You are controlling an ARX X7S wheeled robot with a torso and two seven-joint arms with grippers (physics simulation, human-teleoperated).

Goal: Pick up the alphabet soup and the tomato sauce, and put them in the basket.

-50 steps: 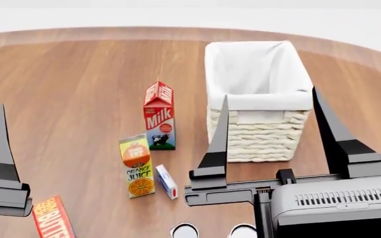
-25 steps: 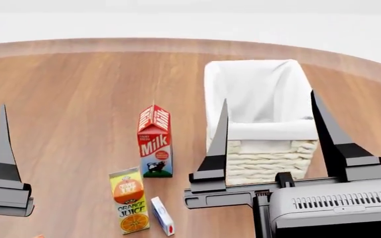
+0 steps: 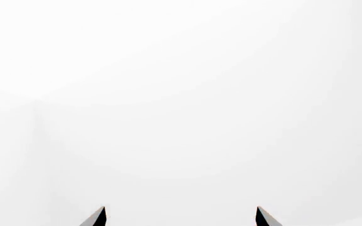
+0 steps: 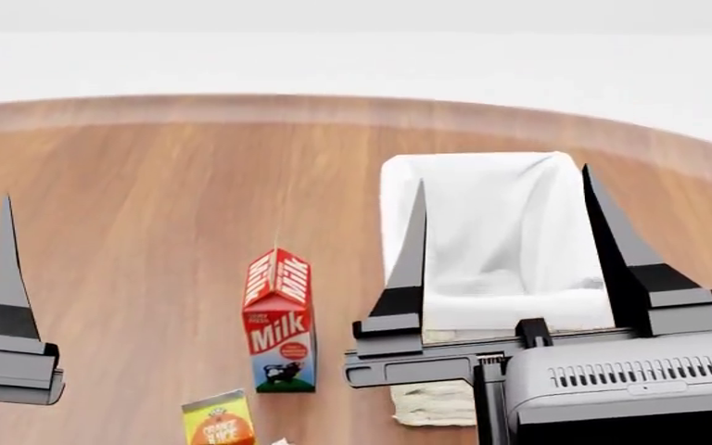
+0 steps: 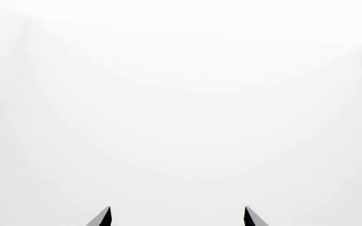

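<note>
The basket [image 4: 517, 306], cream wicker with a white cloth lining, stands on the wooden table at centre right of the head view. My right gripper [image 4: 504, 176] hangs open in front of it, fingers pointing up and wide apart with nothing between them. Only one finger [image 4: 7, 278] of my left gripper shows at the head view's left edge. The left wrist view has the left gripper [image 3: 181, 209] open against blank white. The right wrist view shows the right gripper [image 5: 176, 209] the same way. The alphabet soup and the tomato sauce are out of view.
A red and white milk carton [image 4: 279, 320] stands upright left of the basket. The top of an orange juice carton [image 4: 218, 422] peeks in at the bottom edge. The round table's far edge [image 4: 331, 104] curves across the back.
The head view has tilted upward: basket, milk and juice cartons slid down the picture. The butter box, the small white box and two pale round tops left the bottom edge. Both grippers kept their pose.
</note>
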